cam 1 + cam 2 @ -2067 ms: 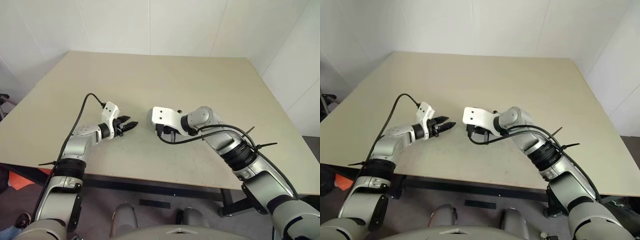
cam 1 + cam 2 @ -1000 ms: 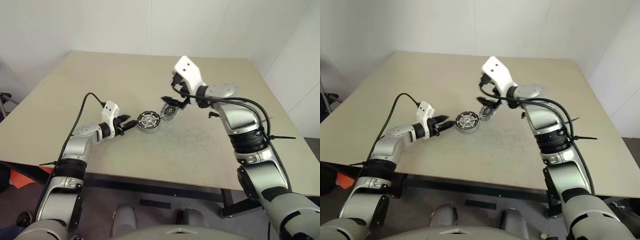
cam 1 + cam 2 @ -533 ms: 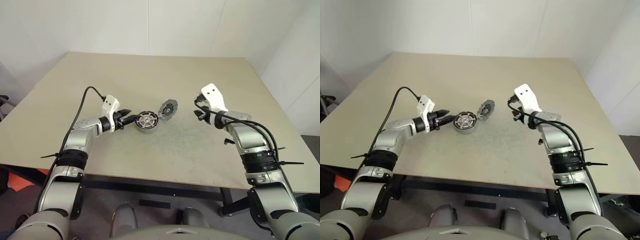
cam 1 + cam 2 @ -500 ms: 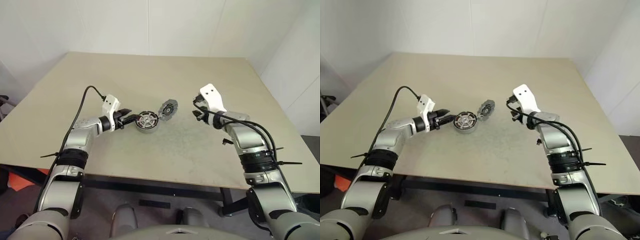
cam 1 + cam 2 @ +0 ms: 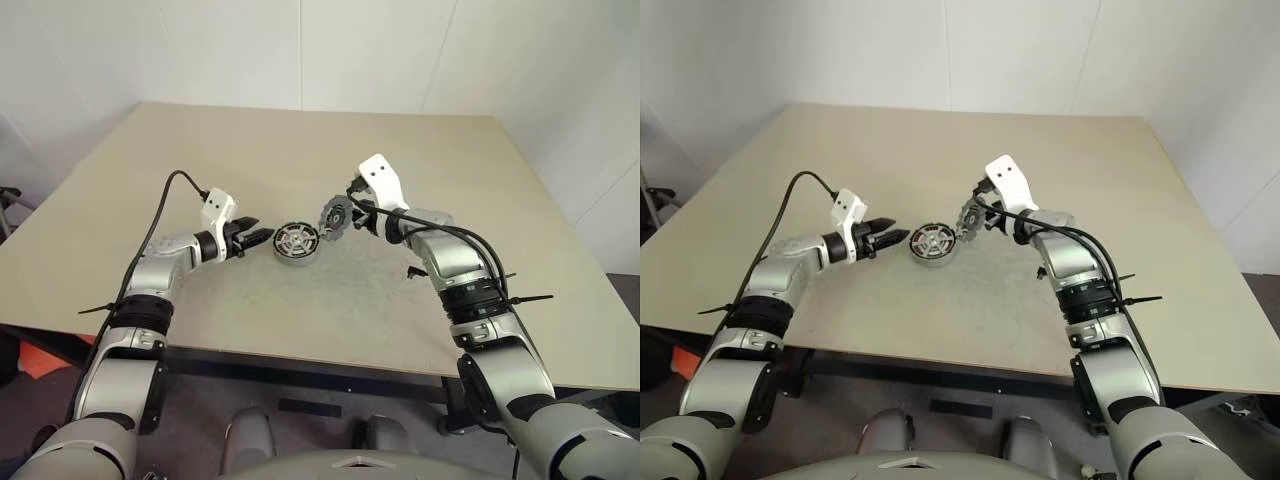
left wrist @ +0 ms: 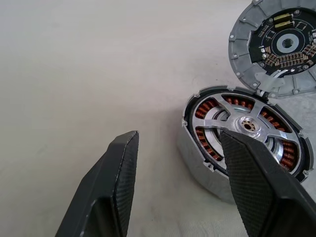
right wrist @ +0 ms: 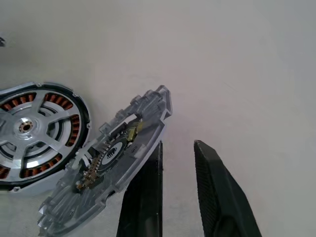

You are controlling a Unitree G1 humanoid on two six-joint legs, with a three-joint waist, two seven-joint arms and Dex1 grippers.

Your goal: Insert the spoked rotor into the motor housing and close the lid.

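The spoked rotor [image 6: 245,129] sits seated inside the motor housing [image 5: 296,242], silver spokes over copper windings, near the middle of the beige surface [image 5: 330,140]. Insertion therefore looks complete; closing remains. The lid [image 7: 109,158] stands tilted on edge against the housing's rim on the robot's right, its circuit-board face turned toward the rotor, not yet laid flat over the opening.

The right pincer [image 7: 177,187] hangs just behind the raised lid, its two black fingers drawn close with only a narrow gap between them and nothing gripped; one finger lies along the lid's back edge, though whether it actually touches cannot be told. The left pincer [image 6: 182,173] waits just beside the housing on the opposite side, released, fingers spread with bare surface between them and holding nothing.

What is left, by the look of it, is to tip the lid down onto the housing and press it home.
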